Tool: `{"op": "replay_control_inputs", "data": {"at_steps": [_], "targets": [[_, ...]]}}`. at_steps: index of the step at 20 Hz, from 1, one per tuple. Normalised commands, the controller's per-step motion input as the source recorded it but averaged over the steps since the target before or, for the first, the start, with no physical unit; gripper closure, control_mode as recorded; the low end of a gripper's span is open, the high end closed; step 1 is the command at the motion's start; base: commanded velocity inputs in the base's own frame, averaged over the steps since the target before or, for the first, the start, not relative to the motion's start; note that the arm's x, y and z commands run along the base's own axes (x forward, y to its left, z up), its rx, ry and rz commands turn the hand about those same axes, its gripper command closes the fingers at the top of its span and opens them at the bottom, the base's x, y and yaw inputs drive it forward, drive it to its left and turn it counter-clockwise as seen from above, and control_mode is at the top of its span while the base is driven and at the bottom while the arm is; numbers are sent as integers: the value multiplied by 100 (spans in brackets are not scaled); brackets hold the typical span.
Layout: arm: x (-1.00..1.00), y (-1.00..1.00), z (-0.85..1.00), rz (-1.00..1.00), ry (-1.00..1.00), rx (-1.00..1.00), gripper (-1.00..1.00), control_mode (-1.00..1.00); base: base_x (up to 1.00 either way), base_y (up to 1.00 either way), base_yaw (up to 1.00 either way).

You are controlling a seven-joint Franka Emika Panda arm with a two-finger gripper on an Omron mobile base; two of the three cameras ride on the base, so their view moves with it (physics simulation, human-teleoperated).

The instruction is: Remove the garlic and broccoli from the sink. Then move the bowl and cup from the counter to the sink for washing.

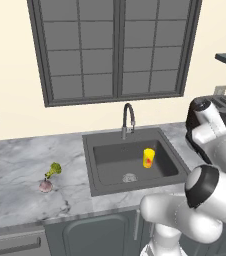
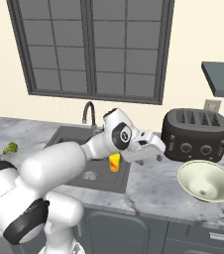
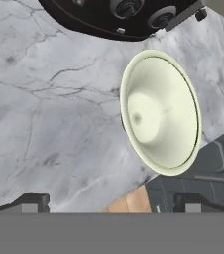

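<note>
The yellow cup [image 1: 148, 158] with its red-orange patch stands inside the dark sink [image 1: 101, 150], near the right wall; the arm partly covers the cup [image 2: 114, 161] in the right base view. On the counter [image 1: 15, 165] left of the sink lie the broccoli [image 1: 53, 170] and, just in front of it, the garlic [image 1: 45, 186]. The pale bowl [image 2: 206, 181] sits on the counter near its front edge, right of the sink. My gripper [image 2: 149, 158] hangs open over the marble between sink and bowl. In the hand view the bowl [image 3: 161, 111] lies ahead of the gripper [image 3: 113, 204], nothing between the fingertips [image 3: 32, 203].
A black toaster [image 2: 196, 134] stands behind the bowl against the wall, and its front [image 3: 124, 17] edges the top of the hand view. The gooseneck tap [image 1: 128, 117] rises behind the basin. A whitish drain disc [image 1: 129, 177] lies on the sink floor.
</note>
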Motion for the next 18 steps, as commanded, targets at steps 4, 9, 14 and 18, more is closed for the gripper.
{"op": "replay_control_inputs", "data": {"at_steps": [4,9,14,18], "targets": [[-1,-25,-1,10,10,-3,-100,-100,0,0,0],[-3,-19,-1,5,11,-1,-100,-100,0,0,0],[0,-17,-1,2,13,0,-100,-100,0,0,0],[-1,-19,-6,3,7,0,-100,-100,0,0,0]]}}
